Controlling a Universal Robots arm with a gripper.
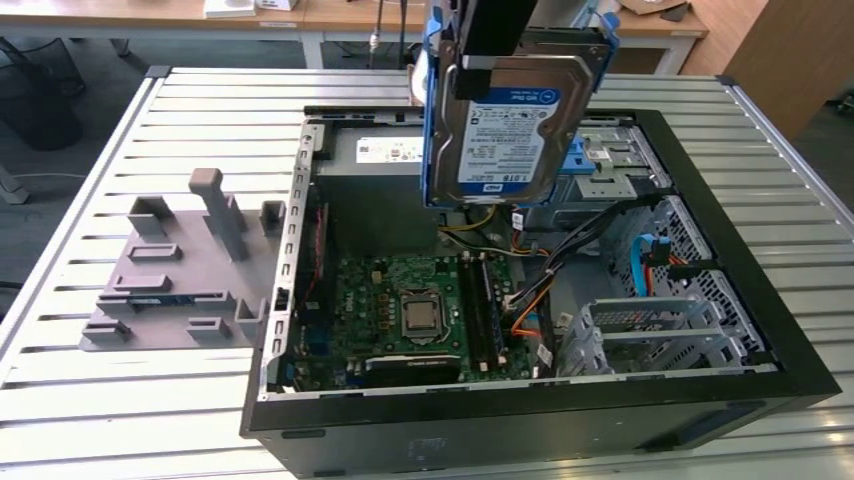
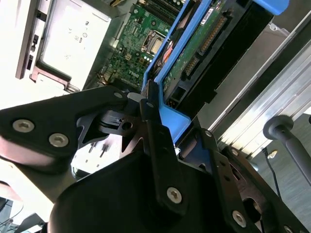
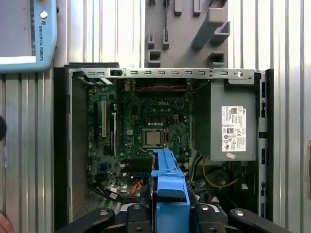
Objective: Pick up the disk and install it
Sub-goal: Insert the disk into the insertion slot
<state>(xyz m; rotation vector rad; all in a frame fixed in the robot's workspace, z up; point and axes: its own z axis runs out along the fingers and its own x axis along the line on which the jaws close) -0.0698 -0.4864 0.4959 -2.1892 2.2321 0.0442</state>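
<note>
We hold the disk (image 1: 514, 130) clamped in the pincer (image 2: 154, 109) above the open case (image 1: 534, 430). Risk: edge grip slips, or it snags the loose cables (image 1: 567, 255) below.

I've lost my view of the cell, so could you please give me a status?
Gripper shut on disk. Disk aloft, on edge, over open case. Loose cables below it.
</note>
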